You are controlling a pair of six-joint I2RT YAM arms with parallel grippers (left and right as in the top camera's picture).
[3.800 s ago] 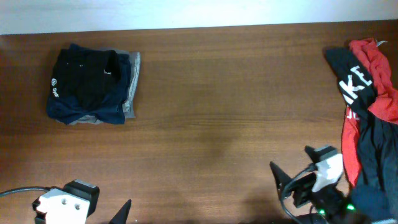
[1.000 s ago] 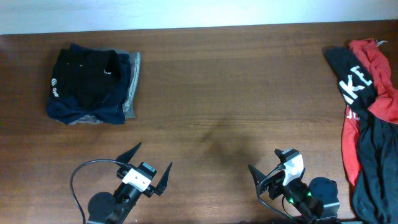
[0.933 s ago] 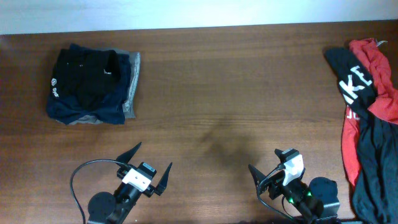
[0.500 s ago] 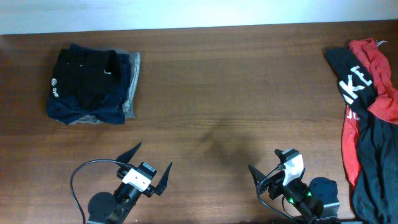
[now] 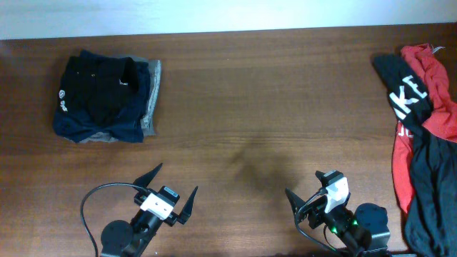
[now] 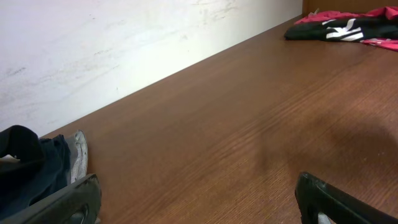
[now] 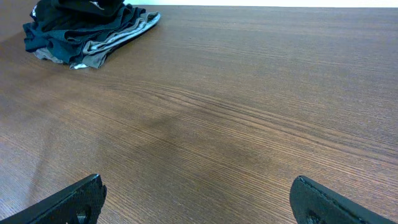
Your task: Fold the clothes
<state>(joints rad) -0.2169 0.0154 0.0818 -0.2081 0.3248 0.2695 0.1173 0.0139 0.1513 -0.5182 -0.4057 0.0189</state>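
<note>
A dark brown wooden table (image 5: 271, 107) fills the overhead view, with a strip of white wall (image 5: 214, 14) along its far edge. Both arms sit at the near edge, pointing away from you toward the wall.

Your left gripper (image 5: 176, 180) has its two black fingers spread wide, with nothing between them. In the left wrist view, the left gripper (image 6: 199, 211) shows only bare wood between its fingers (image 6: 68, 202). A black cable (image 5: 86, 207) loops out from this arm on its left side.

Your right gripper (image 5: 307, 183) is also spread wide and holds nothing. The right wrist view, with the right gripper (image 7: 199, 205) at the bottom, shows only wood grain between its fingers (image 7: 329, 199).

The clothes lie in two places. A folded stack (image 5: 107, 100) of black, navy and grey fabric sits ahead and to the left of the left gripper, well apart from it. A small white round logo (image 5: 63, 93) marks its left side. The stack appears at the left edge of the left wrist view (image 6: 31, 168) and at the far left of the right wrist view (image 7: 87, 31).

A loose heap (image 5: 425, 128) of red and black garments lies ahead and to the right of the right gripper, apart from it. White lettering (image 5: 408, 100) shows on one black piece. From the left wrist it appears far off to the right (image 6: 348, 28).
</note>
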